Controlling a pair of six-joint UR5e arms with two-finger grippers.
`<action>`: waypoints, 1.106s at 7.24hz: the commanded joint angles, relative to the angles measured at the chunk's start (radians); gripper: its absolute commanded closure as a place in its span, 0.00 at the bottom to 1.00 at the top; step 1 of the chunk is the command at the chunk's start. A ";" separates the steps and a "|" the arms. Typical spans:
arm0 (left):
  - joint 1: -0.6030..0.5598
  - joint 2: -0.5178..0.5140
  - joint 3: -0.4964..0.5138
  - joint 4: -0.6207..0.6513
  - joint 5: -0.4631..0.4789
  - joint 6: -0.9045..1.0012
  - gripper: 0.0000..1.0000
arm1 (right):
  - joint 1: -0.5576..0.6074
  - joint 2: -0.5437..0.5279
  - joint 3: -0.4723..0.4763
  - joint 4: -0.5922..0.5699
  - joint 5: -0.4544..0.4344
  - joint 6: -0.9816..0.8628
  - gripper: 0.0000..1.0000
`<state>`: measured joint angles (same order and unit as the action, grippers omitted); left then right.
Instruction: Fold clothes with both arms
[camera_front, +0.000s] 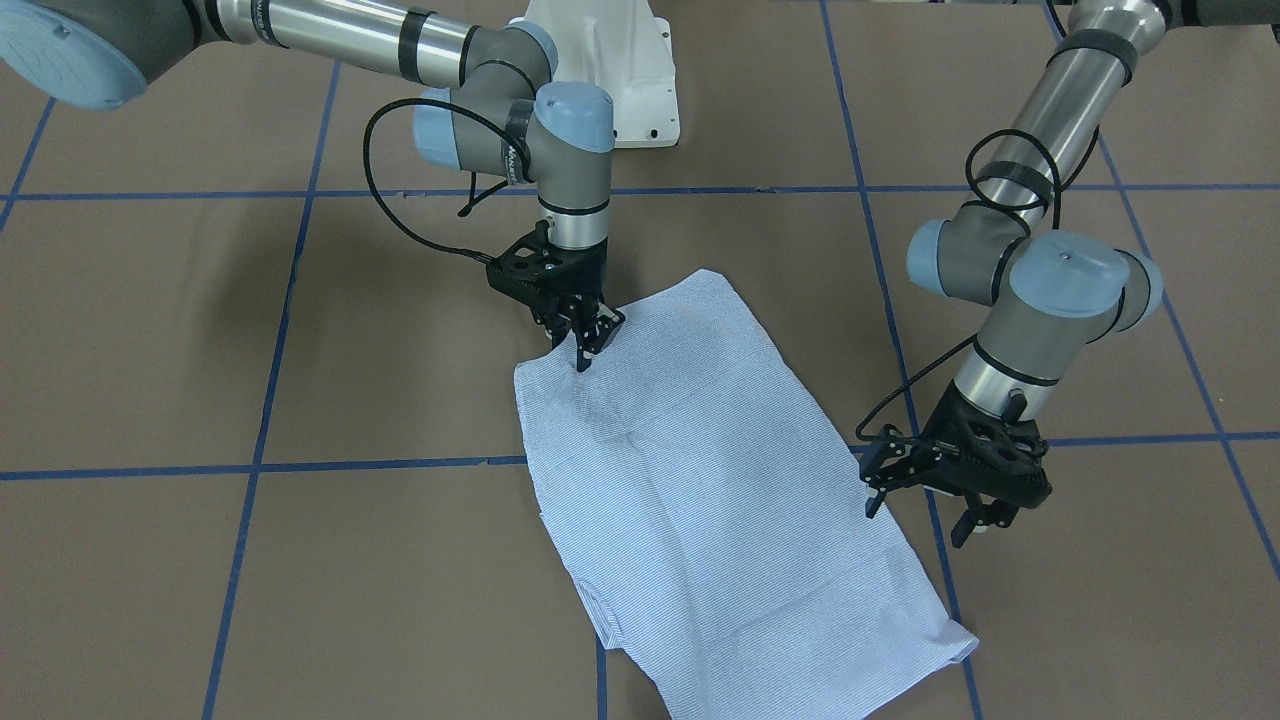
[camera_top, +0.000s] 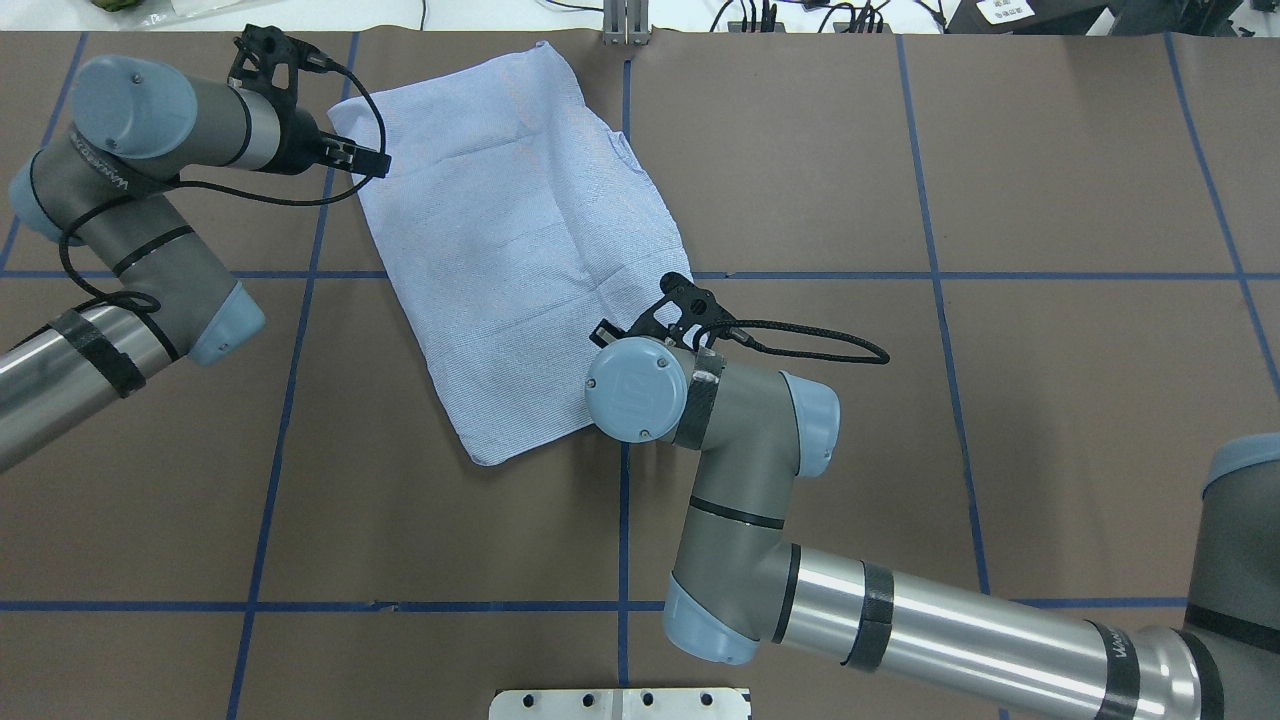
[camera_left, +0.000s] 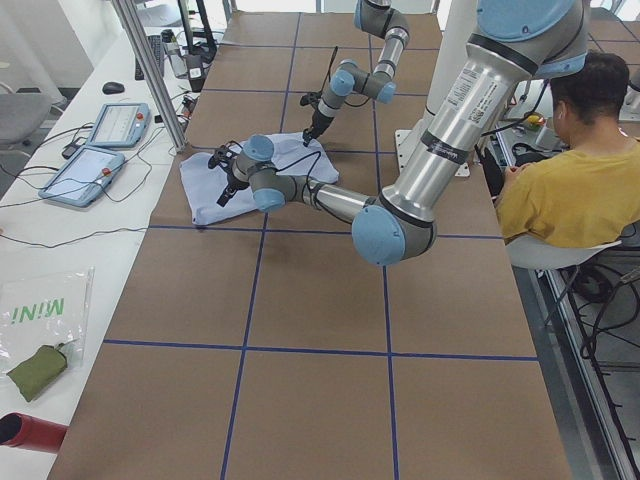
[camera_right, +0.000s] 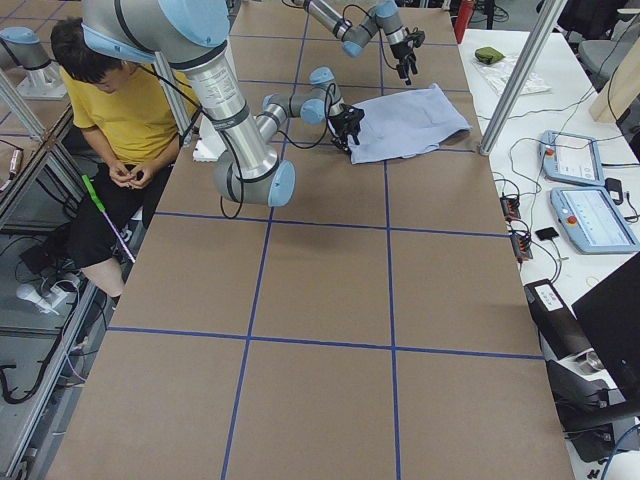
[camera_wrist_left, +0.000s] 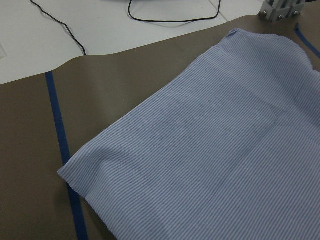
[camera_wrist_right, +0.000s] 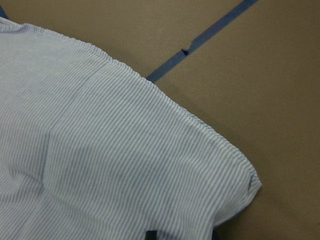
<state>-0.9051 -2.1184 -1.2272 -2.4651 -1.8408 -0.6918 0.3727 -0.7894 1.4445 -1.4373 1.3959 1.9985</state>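
From across the table (camera_front: 150, 330) we see the light blue striped shirt (camera_front: 700, 480) lying flat. It is folded into a rough rectangle and set slantwise over the blue tape lines (camera_front: 260, 467) near the middle. The right arm (camera_front: 575, 150) points straight down. The right pincer (camera_front: 590, 348) has its tips on the shirt's corner on the robot's right, fingers a little apart and clamping nothing that we can make out. The left arm (camera_front: 1060, 290) holds the left pincer (camera_front: 918, 520) just beside the shirt's long edge on the robot's left, with its fingers spread wide and nothing between them. From overhead, the shirt runs from the table's far edge back toward the centre. The left pincer sits at its far left corner, while the right wrist covers the right pincer's tips at the cloth's right edge. From the left end, the near arm reaches out to the shirt and the far arm comes down on it from beyond; a person (camera_left: 570, 190) in a yellow top sits behind the robot. From the right end, both pincers are at the shirt, but they are too small for us to judge. The left wrist view looks down on a shirt corner (camera_wrist_left: 210, 150) lying over a tape line on brown table. The right wrist view shows a rounded shirt corner (camera_wrist_right: 100, 150), with what look like two dark fingertips (camera_wrist_right: 150, 235) set apart on the cloth at the bottom edge.
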 joint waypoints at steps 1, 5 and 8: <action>0.000 -0.002 -0.002 0.000 0.000 0.000 0.00 | -0.003 0.001 -0.001 0.000 0.000 0.000 1.00; 0.034 0.084 -0.200 0.005 -0.070 -0.211 0.00 | -0.005 -0.001 0.004 0.002 -0.002 0.019 1.00; 0.255 0.370 -0.568 0.008 0.035 -0.562 0.00 | -0.006 -0.004 0.011 0.002 -0.005 0.019 1.00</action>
<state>-0.7428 -1.8565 -1.6608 -2.4579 -1.8627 -1.1012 0.3672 -0.7914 1.4525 -1.4358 1.3924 2.0172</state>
